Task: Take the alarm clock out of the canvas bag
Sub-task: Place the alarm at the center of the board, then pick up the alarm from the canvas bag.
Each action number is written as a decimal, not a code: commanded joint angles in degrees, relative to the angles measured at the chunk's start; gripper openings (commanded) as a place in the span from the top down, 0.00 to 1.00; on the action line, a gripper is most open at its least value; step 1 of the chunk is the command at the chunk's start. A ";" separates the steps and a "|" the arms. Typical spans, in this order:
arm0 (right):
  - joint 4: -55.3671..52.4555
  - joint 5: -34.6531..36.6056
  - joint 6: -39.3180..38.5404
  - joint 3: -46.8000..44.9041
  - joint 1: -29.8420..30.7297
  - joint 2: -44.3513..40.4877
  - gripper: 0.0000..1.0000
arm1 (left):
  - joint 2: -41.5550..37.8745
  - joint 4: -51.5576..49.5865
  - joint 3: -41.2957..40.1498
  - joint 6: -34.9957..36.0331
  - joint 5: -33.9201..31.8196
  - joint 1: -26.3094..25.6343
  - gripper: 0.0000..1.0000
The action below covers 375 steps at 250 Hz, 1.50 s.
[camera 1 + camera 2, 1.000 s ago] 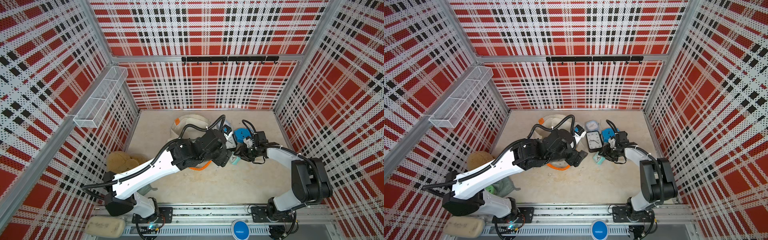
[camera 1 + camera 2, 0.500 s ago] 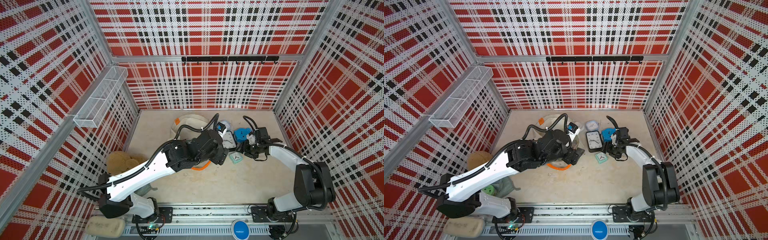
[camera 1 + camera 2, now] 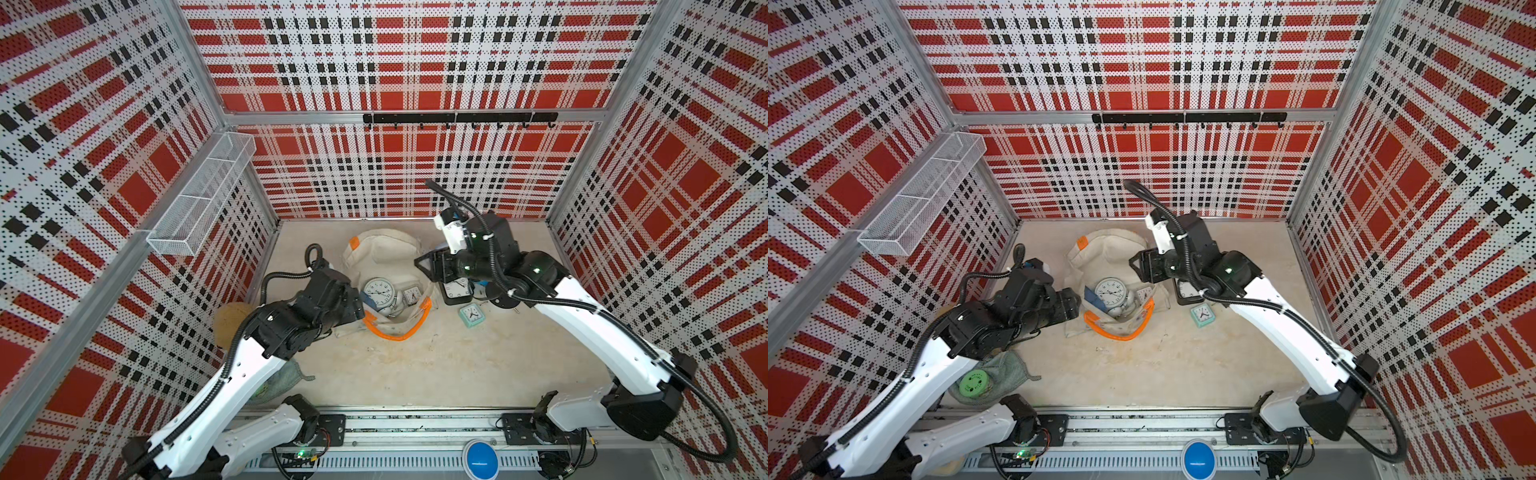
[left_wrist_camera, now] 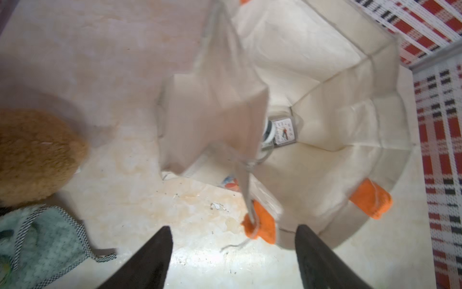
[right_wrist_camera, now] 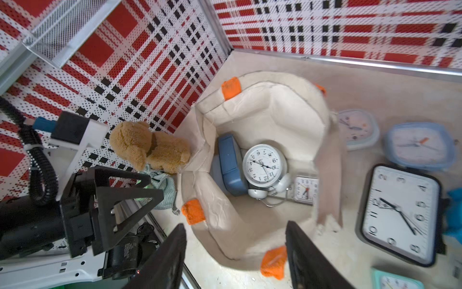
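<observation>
right fingers (image 5: 170, 257) apart, over canvas bag (image 5: 275, 107) — clock (image 5: 264, 165) inside

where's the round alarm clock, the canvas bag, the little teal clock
round alarm clock (image 5: 264, 165), right wrist view, on its dial
canvas bag (image 5: 287, 110), right wrist view, on its inner wall
little teal clock (image 3: 472, 315), in a top view, on its face

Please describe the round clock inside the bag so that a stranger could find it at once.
On the table, find the cream canvas bag with orange handles. Three clocks show inside it, and the alarm clock is the middle one. Only it has a round white face and two bells, unlike the blue clock and the small square clock beside it.
</observation>
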 commanded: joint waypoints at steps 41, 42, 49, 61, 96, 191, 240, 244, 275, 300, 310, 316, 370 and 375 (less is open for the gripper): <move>-4.26 -0.50 8.48 9.13 3.40 20.82 0.43 | 6.18 8.11 -2.06 6.98 9.69 9.86 0.19; -4.43 -0.56 8.57 9.29 3.40 21.02 0.43 | 6.28 8.18 -2.12 6.99 9.69 9.87 0.19; -5.29 -0.89 9.02 10.12 3.56 22.54 0.43 | 6.94 8.79 -2.28 7.46 9.98 9.86 0.19; -5.90 -1.85 9.91 10.50 3.84 24.49 0.43 | 7.87 9.79 -2.76 7.64 10.52 9.82 0.19; -3.23 -5.69 13.61 5.95 5.59 26.49 0.43 | 7.92 11.70 -4.43 7.79 10.69 9.22 0.19; 6.29 -11.33 19.96 -5.98 8.71 28.29 0.43 | 3.08 13.43 -3.63 8.61 4.52 5.60 0.16; 7.52 -11.51 19.93 -7.40 8.78 28.03 0.41 | 8.10 13.79 -2.29 9.54 2.64 1.94 0.16; 7.64 -11.52 19.91 -7.50 8.76 27.87 0.40 | 8.57 13.79 -2.12 9.68 2.23 1.44 0.16; 8.38 -11.11 19.78 -7.85 8.70 26.78 0.35 | 12.27 13.29 -1.06 9.93 -0.70 -1.89 0.15; 9.40 -11.14 20.29 -8.68 8.65 25.87 0.31 | 14.70 12.03 -0.95 9.52 -3.47 -2.75 0.16; 9.72 -11.16 20.60 -9.06 8.54 25.48 0.31 | 15.35 11.64 -1.17 9.40 -4.34 -2.78 0.19; 9.88 -11.12 20.66 -9.14 8.55 25.26 0.31 | 16.00 11.45 -1.26 9.35 -4.51 -2.71 0.20; 10.66 -10.29 22.43 -12.22 7.78 23.10 0.30 | 16.16 9.92 -2.30 8.12 -6.32 -2.83 0.48; 10.96 -10.26 22.73 -12.68 7.60 22.82 0.30 | 15.92 9.92 -2.56 8.07 -6.34 -2.86 0.51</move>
